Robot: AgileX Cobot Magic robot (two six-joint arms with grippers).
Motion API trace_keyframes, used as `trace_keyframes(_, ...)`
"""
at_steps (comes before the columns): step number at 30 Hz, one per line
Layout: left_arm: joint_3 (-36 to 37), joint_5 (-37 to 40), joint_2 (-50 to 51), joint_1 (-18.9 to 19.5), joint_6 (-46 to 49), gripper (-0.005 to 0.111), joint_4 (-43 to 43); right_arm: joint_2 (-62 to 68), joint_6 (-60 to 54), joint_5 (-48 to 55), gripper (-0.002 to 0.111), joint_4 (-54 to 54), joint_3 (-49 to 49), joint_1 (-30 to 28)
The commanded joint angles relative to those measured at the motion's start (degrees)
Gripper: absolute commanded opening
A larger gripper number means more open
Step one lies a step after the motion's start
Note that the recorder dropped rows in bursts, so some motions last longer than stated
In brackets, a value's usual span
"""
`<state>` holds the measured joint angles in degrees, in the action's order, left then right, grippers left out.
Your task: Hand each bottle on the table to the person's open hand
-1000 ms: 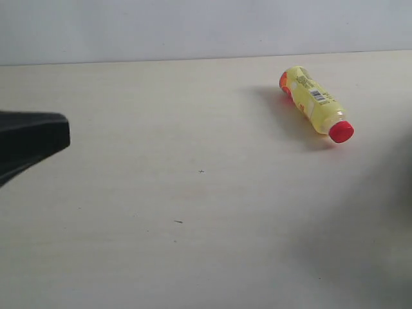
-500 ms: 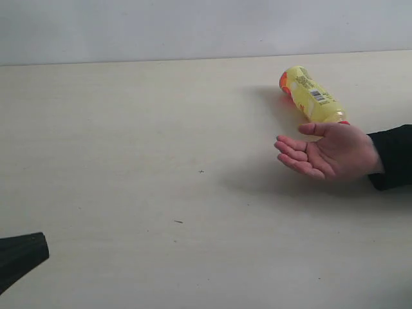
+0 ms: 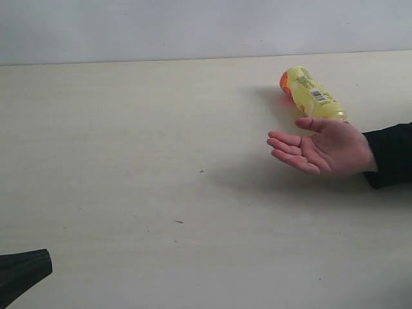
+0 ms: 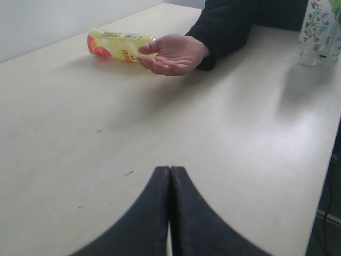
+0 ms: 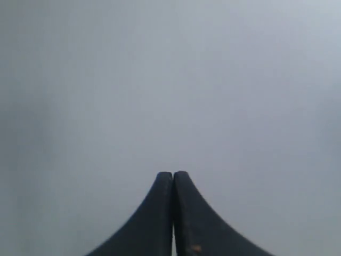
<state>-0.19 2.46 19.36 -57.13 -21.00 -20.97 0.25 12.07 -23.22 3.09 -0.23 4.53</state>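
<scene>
A yellow bottle (image 3: 309, 94) (image 4: 118, 45) lies on its side on the beige table (image 3: 161, 129) at the back right; its cap end is hidden behind the person's open hand (image 3: 320, 148) (image 4: 173, 53), which is held palm up just in front of it, black cuff at the right edge. My left gripper (image 3: 45, 265) (image 4: 170, 169) is shut and empty at the lower left, far from both. In the left wrist view, two clear bottles (image 4: 319, 29) with leaf labels stand at the table's far end. My right gripper (image 5: 173, 174) is shut, facing only a plain grey surface.
A pale wall (image 3: 193, 29) runs behind the table's back edge. Tiny dark specks (image 3: 177, 221) mark the tabletop. In the left wrist view the table's edge (image 4: 319, 176) drops off beside the standing bottles.
The left gripper dropped from mid-left to the lower left corner. The person's hand came in from the right and now sits slightly further left, covering the bottle's red cap.
</scene>
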Motion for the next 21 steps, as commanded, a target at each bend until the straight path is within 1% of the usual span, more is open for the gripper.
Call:
trace_keyframes(1,0.2,-0.6,-0.2,0.0,0.5,0.0,0.1,3.7,3.4,-7.1,0.0,10.1,-6.2,-0.3)
trace_keyframes(3,0.2,-0.6,-0.2,0.0,0.5,0.0,0.1,9.5,0.7,-3.5,0.0,10.0,-12.5,-0.3)
trace_keyframes(9,0.2,-0.6,-0.2,0.0,0.5,0.0,0.1,39.4,-10.2,24.6,0.0,9.8,-39.0,-0.3)
trace_keyframes(16,0.2,-0.6,-0.2,0.0,0.9,0.0,0.1,76.3,-14.8,55.8,0.0,8.2,-73.0,-0.3)
trace_keyframes(19,0.2,-0.6,-0.2,0.0,0.9,0.0,0.1,88.6,-14.6,69.4,0.0,4.9,-85.9,-0.3)
trace_keyframes(21,0.2,-0.6,-0.2,0.0,0.9,0.0,0.1,95.3,-14.6,75.9,0.0,3.2,-92.7,-0.3)
